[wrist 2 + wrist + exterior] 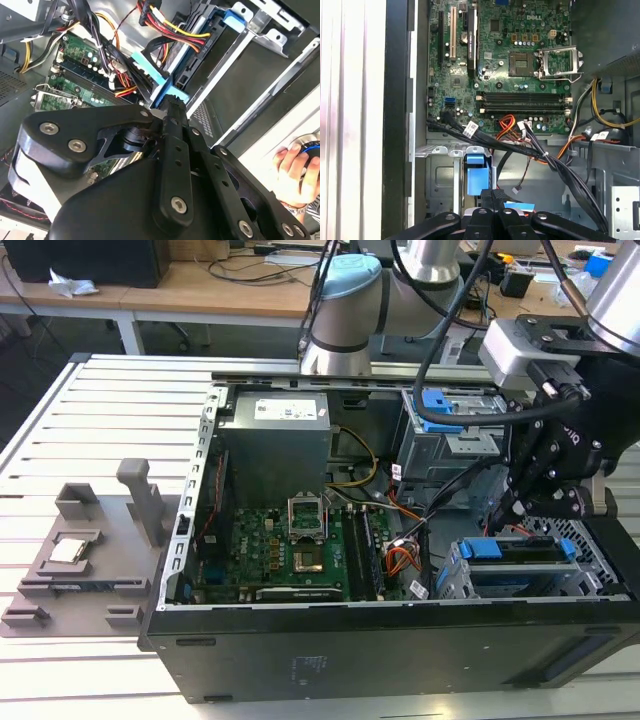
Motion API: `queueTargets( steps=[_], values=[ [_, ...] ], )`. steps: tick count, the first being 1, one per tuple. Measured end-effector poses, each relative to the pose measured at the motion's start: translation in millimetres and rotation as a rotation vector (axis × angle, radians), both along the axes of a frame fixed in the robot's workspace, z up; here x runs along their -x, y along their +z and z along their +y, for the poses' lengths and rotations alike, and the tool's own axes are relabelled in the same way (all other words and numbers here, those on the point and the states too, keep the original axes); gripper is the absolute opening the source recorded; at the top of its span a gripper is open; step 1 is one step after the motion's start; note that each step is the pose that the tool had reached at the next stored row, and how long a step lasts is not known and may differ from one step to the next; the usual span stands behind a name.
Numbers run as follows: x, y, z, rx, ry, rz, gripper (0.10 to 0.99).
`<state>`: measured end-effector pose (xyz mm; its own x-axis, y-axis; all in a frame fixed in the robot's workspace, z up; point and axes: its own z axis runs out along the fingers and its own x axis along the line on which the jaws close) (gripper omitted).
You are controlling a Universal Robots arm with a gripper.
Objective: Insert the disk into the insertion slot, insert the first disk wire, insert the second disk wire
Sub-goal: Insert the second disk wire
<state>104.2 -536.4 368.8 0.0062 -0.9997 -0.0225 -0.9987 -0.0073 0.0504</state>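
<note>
My gripper [515, 512] hangs low inside the open computer case [330, 650], at the corner on the exterior view's right, directly above the disk [520, 552]. In both wrist views my 2 fingers [486, 200] are pressed together along their whole length, with no gap between them. I cannot tell whether something thin is caught at the very tips. In the second wrist view the gripper [172, 102] ends right against a bright blue carrier tab [166, 91]. In the first wrist view the same tab [475, 175] stands just beside my closed tips [493, 194].

The disk stands on its edge in the insertion slot [452, 578], the low grey cage, with its blue frame around it (the taller cage with the blue latch is farther back). The first disk wire [506, 121] loops red and orange at the edge of the motherboard [520, 60], near the cage. A bundle of black cables [570, 175] runs past the end of the cage beside my fingers. In the second wrist view 1 person's hand [292, 170] rests outside the case.
</note>
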Motion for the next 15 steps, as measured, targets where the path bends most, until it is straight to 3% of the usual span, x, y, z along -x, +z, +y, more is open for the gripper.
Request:
queueTargets(
  steps=[6, 10, 13, 15],
  values=[
    [0.2, -3.4, 6.7, 0.000, 0.000, 0.0000, 0.106],
    [-0.9, -10.1, 11.1, 0.000, 0.000, 0.0002, 0.106],
    [-2.1, -11.0, 16.0, 0.000, 0.000, 0.0002, 0.106],
    [-2.2, -11.0, 16.2, 0.000, 0.000, 0.0002, 0.106]
  ],
)
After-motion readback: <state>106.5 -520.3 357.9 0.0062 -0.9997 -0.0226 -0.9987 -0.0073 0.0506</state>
